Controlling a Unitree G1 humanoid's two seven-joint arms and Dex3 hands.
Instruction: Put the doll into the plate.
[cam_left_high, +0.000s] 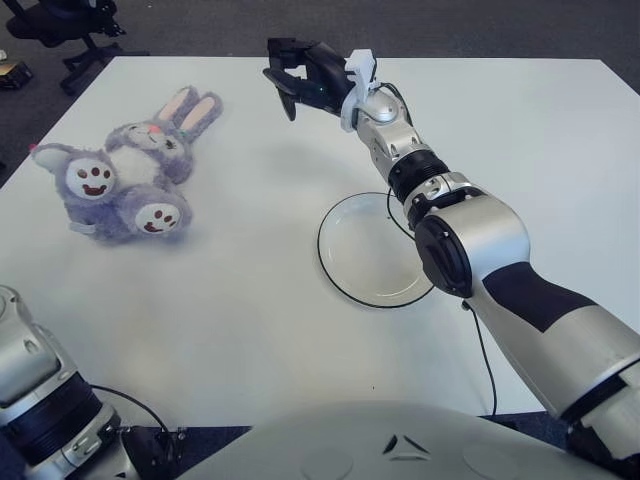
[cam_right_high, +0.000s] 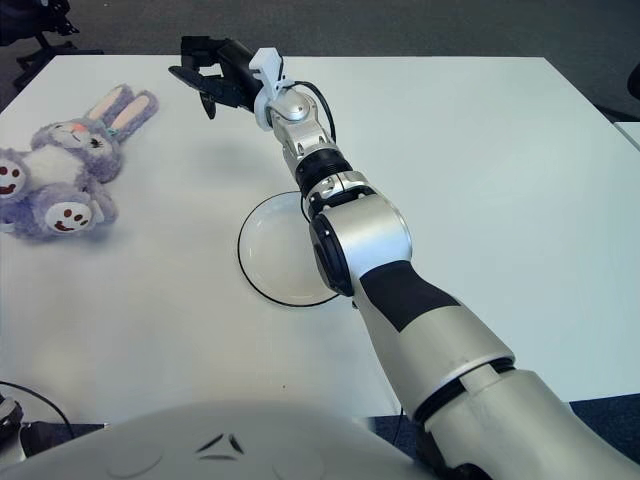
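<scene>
A purple plush bunny doll (cam_left_high: 130, 170) lies on its back at the left of the white table, ears pointing away from me and feet toward me. A white plate (cam_left_high: 365, 255) with a dark rim sits bare near the table's middle. My right hand (cam_left_high: 292, 78) reaches far over the table, hovering beyond the plate and to the right of the doll's ears. Its black fingers are nearly closed and hold nothing. A clear gap separates it from the doll. Of my left arm only a forearm section (cam_left_high: 40, 400) shows at the lower left; the hand is out of view.
The white table (cam_left_high: 250, 320) ends at its far edge just behind my right hand and at a left edge near the doll. A black office chair (cam_left_high: 60, 25) stands on the dark floor beyond the far left corner. A thin black cable (cam_left_high: 480, 345) runs along my right arm.
</scene>
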